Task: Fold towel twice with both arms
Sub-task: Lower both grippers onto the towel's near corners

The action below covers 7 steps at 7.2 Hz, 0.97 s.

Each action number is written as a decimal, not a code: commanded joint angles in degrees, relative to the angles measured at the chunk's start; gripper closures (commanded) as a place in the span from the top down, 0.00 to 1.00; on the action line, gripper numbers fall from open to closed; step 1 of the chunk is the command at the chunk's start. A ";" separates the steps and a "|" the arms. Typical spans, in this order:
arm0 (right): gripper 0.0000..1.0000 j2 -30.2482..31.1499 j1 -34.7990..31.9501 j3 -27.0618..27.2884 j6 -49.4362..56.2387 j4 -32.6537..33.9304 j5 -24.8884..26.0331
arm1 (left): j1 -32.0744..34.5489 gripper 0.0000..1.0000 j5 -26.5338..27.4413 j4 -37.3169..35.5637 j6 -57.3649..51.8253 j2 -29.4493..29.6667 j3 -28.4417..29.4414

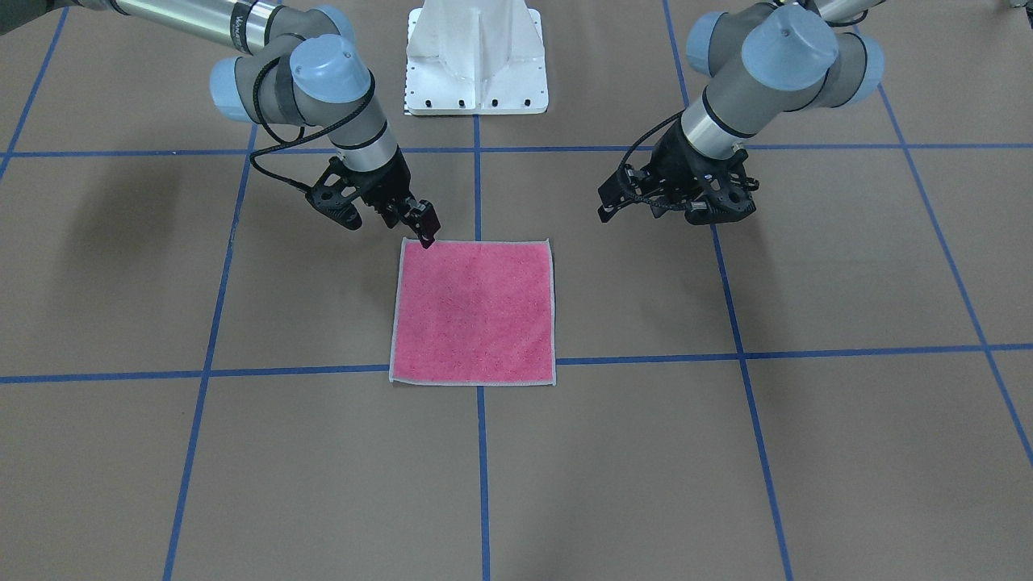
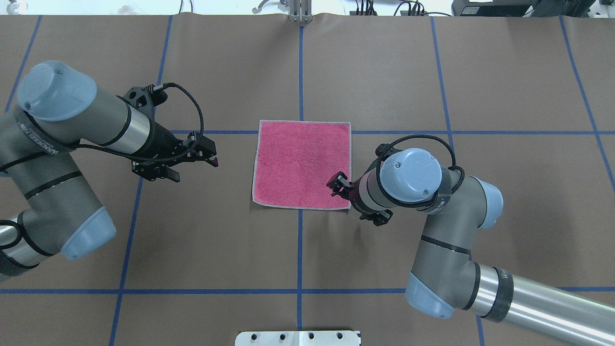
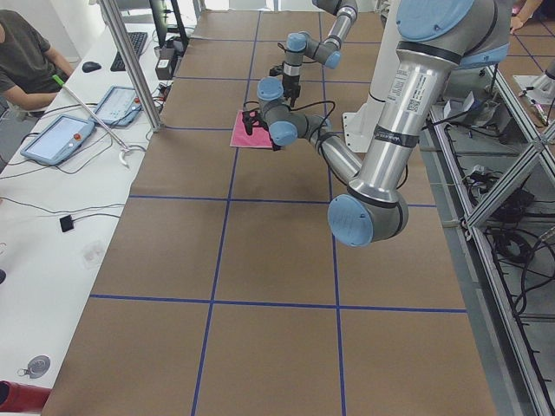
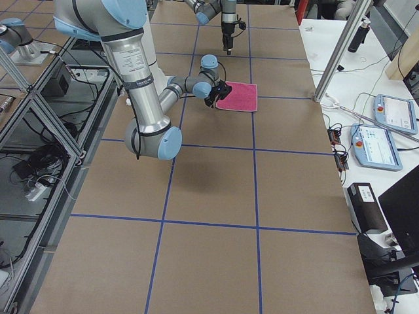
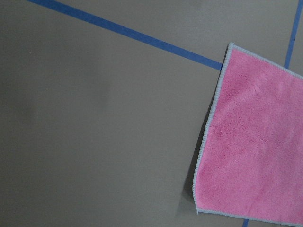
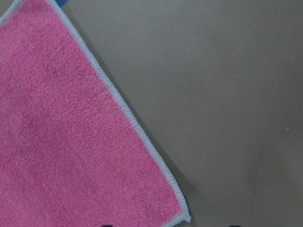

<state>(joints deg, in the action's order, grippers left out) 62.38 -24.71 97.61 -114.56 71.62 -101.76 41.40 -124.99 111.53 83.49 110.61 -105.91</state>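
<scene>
Brown paper covers the table (image 1: 807,452), gridded with blue tape (image 1: 482,452), and my white pedestal (image 1: 476,56) stands at its far edge.

From the front, the towel (image 1: 474,311) lies flat and unfolded over a tape crossing, pink face up. My right gripper (image 1: 425,230) hangs at the towel's corner on the pedestal side, tips at the light edging. I judge the first fold starts from that corner. My left gripper (image 1: 607,206) hovers well off the towel's other side.

From overhead, my right fingers are parted above that corner and grasp nothing. My left fingers also look parted. They point toward the towel's edge, with bare paper between.

Both side views show the towel too small to add anything about my fingers.

My left wrist camera sees only paper, tape and the towel's nearer edge, so I am not yet over the cloth.

My right wrist camera frames the corner low and centred, lined up for a pinch.

Neither fold is done. I reckon the left must reach its matching corner, or lifting one side alone would skew the cloth.
</scene>
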 commanded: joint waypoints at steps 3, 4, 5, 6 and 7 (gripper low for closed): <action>0.70 0.19 0.28 -0.76 -0.05 0.09 0.95 | -0.01 1.00 -0.08 0.00 0.01 0.13 0.09; 0.65 0.11 0.19 -0.67 -0.22 0.09 0.95 | -0.01 1.00 -0.08 -0.09 0.01 0.31 0.26; 0.55 0.11 0.28 -0.76 -0.31 0.09 0.95 | -0.01 1.00 -0.08 0.00 0.01 0.31 0.26; 0.37 0.19 0.28 -0.76 -0.40 0.09 0.95 | -0.01 1.00 -0.08 0.00 0.01 0.31 0.26; 0.29 0.37 0.28 -0.76 -0.31 0.09 1.04 | -0.01 1.00 -0.17 0.00 0.09 0.31 0.26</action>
<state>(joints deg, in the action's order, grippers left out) 62.59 -24.45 96.87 -114.90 71.72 -100.79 41.40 -125.09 111.53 83.52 110.91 -105.65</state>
